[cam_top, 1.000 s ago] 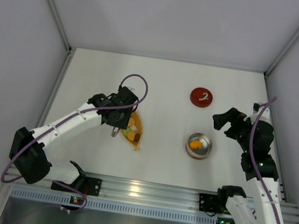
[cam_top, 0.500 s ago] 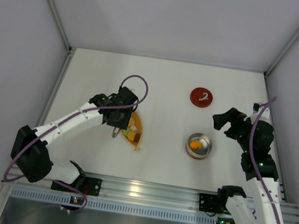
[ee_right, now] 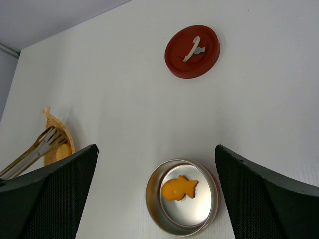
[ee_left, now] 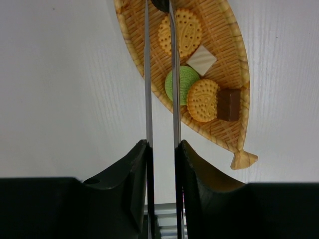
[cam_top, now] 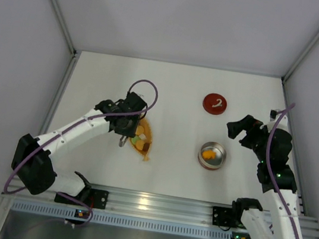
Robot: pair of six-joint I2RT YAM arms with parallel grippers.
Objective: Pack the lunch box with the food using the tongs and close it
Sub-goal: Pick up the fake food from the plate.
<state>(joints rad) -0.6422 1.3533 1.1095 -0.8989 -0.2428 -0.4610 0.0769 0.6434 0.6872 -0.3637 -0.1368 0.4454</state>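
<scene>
My left gripper [ee_left: 162,147] [cam_top: 125,125] is shut on the tongs [ee_left: 148,74], whose two slim arms run nearly parallel up over the dish. A dark piece [ee_left: 160,4] sits between them at the top edge of the left wrist view. Food lies on the dish: two round biscuits [ee_left: 180,32] [ee_left: 203,99], a green round [ee_left: 180,83], a white square [ee_left: 202,60] and a brown cube [ee_left: 229,104]. The lunch box [cam_top: 212,155] [ee_right: 149,191] holds one orange fish-shaped biscuit [ee_right: 179,189]. Its red lid [cam_top: 215,103] [ee_right: 192,51] lies flat behind it. My right gripper [ee_right: 156,148] [cam_top: 240,130] hangs open above the tin.
The orange leaf-shaped dish [ee_left: 229,30] [cam_top: 147,154] lies left of centre, its tail toward the near edge. An aluminium rail [cam_top: 147,205] runs along the near edge. Grey walls close the table at left, back and right.
My left gripper has squeezed tighter on the tongs, bringing their arms closer together over the dish. The right arm has not moved.
</scene>
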